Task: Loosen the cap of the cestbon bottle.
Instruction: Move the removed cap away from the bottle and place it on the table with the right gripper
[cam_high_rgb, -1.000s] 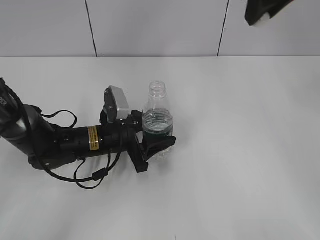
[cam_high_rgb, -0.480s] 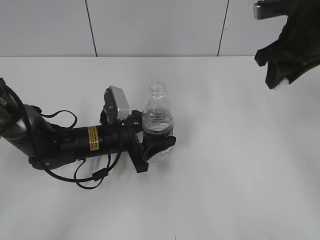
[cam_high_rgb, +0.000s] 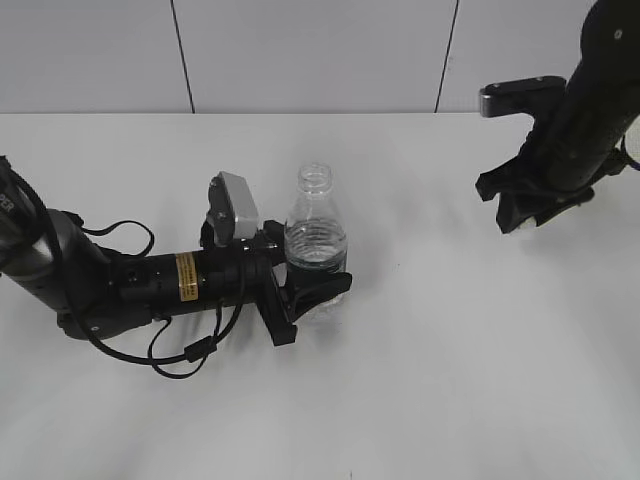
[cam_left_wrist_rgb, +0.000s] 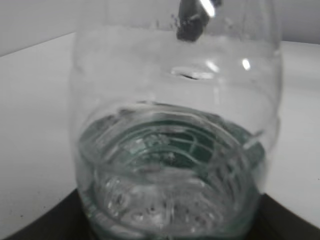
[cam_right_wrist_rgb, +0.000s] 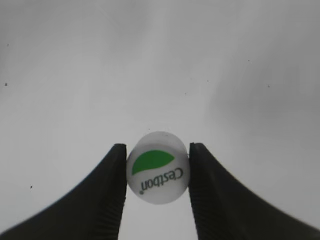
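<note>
White tabletop (cam_high_rgb: 450, 380) fills most of the exterior view, with a pale panelled wall (cam_high_rgb: 310, 50) across the top. Left of centre, the cestbon bottle (cam_high_rgb: 316, 245) stands upright with its neck open, its lower body clamped between the jaws of the left gripper (cam_high_rgb: 305, 285), whose arm lies low along the table. At the upper right of the frame, well apart from the bottle, the right gripper (cam_right_wrist_rgb: 157, 165) is closed on the cap (cam_right_wrist_rgb: 157, 167), green leaf mark facing the wrist camera.
</note>
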